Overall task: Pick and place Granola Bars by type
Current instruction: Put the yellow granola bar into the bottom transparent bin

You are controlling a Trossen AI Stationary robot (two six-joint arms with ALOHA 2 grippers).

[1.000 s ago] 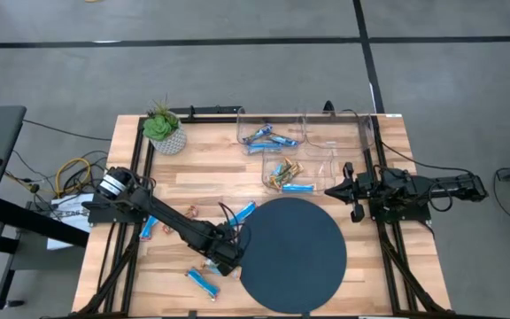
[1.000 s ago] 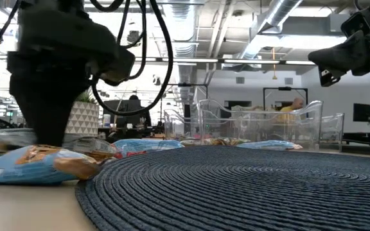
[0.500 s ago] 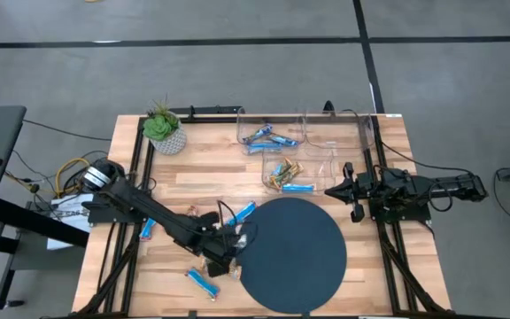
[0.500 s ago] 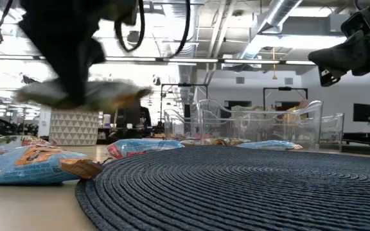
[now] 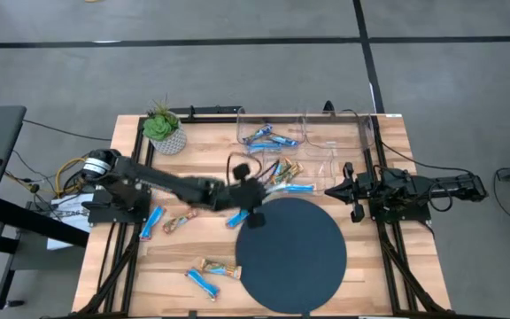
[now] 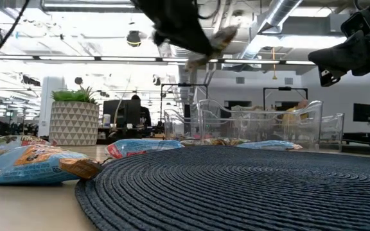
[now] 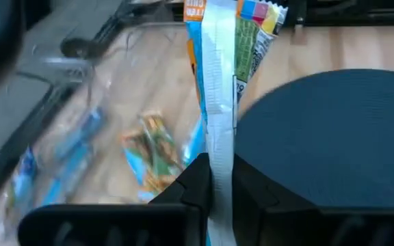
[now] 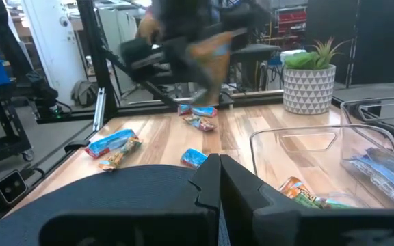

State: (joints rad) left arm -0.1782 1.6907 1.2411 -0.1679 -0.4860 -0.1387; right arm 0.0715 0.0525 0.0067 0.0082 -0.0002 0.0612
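Observation:
My left gripper (image 5: 255,197) hovers above the far-left rim of the round dark mat (image 5: 295,257), just short of the clear bins, and is shut on a granola bar (image 7: 219,82) in a light-blue and white wrapper with an orange, many-coloured end. In the low view this bar (image 6: 209,46) is high in the air. More bars lie flat on the wood: blue ones (image 5: 152,221) (image 5: 237,218) (image 5: 202,282) and brown ones (image 5: 180,221) (image 5: 220,267). One bin holds blue bars (image 5: 268,137), another mostly brown ones (image 5: 282,173). My right gripper (image 5: 352,190) waits shut at the table's right edge. My left gripper pinches the bar between its two fingers (image 7: 200,181) at one end of the wrapper (image 7: 219,154). The bar runs on along the fingers and sticks out past their tips. It is lifted clear of the table, above the mat's rim.
A potted plant (image 5: 164,131) stands at the far-left corner. Clear bins (image 5: 330,164) (image 5: 343,128) line the far-right part of the table, two of them without bars. Bare wood lies between the plant and the loose bars. Cables (image 5: 69,173) hang off the left edge.
My left gripper, down at the mat's near-left rim a second ago, has risen with a bar in its hold and swung toward the far right, ending above the mat's far-left rim beside the bins. A brown bar stays on the table where it was.

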